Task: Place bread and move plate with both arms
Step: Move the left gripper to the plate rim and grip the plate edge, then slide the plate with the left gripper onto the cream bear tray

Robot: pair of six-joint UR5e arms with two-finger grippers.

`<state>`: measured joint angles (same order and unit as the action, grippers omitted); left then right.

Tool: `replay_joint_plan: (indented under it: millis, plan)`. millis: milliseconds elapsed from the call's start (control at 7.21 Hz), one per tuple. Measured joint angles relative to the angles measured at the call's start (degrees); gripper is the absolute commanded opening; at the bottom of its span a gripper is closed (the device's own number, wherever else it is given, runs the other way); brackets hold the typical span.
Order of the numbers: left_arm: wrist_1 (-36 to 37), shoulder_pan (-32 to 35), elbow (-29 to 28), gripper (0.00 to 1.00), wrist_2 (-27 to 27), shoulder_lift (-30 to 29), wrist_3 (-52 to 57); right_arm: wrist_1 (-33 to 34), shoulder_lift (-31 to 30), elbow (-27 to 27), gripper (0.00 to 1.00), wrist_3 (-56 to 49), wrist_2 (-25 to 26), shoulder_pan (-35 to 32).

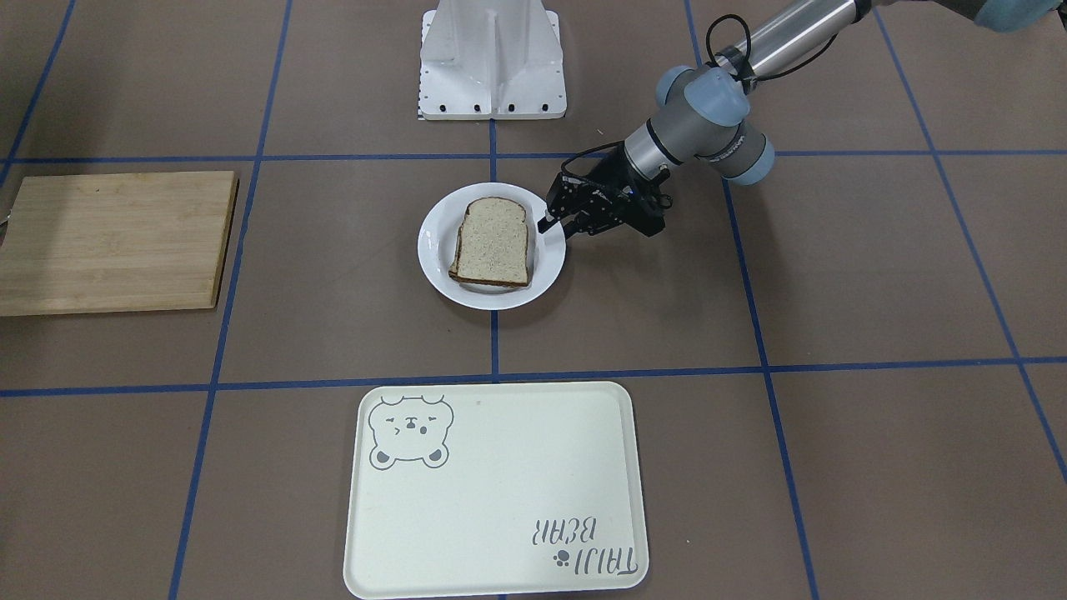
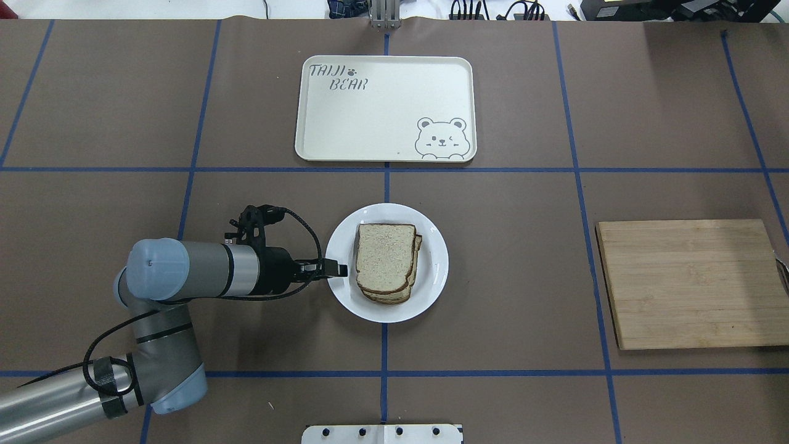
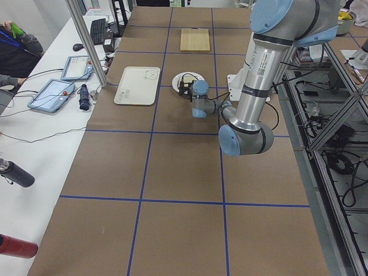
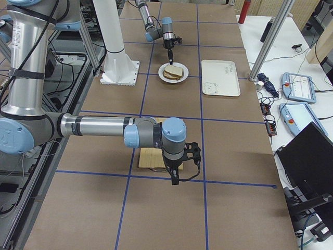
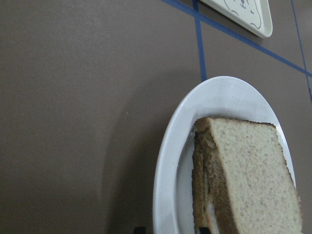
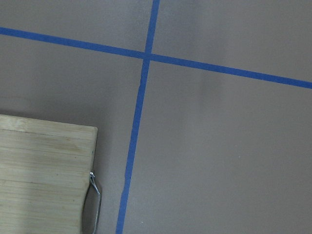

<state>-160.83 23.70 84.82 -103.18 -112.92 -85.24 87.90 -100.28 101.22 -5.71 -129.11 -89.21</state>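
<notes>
This is looking like a robotics lab: a wide table covered in brown paper and gridded with blue tape [image 3: 172,167] is filling the room. Silver aluminium frame posts [image 3: 86,40] are standing at its edge. Grey touchscreen teach pendants with red buttons [image 3: 50,94] are lying among trailing cables on a white side bench [image 3: 40,155] beside that table.

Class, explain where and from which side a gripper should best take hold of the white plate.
Probably the bare rim of the plate, on the side facing the left gripper, approached low from outside. The bread covers the middle, leaving only the thin, shallow rim free.
</notes>
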Motion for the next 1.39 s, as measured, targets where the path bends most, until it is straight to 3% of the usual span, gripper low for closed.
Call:
replay_joint_plan:
  millis: [277, 416, 1387]
  plan:
    - [-1.3, -0.7, -0.1, 0.09, 0.2, -0.1, -1.6, -0.1, 0.0, 0.1, 1.0, 0.0, 0.0, 0.0]
    - [-1.5, -0.8, -0.3, 0.0, 0.6, 0.1, -1.9, -0.2, 0.0, 0.1, 1.0, 0.0, -0.1, 0.0]
    - [-5.3, -1.0, 0.3, 0.0, 1.4, 0.6, -13.4, -0.6, 0.3, 0.1, 1.0, 0.0, -0.1, 0.1]
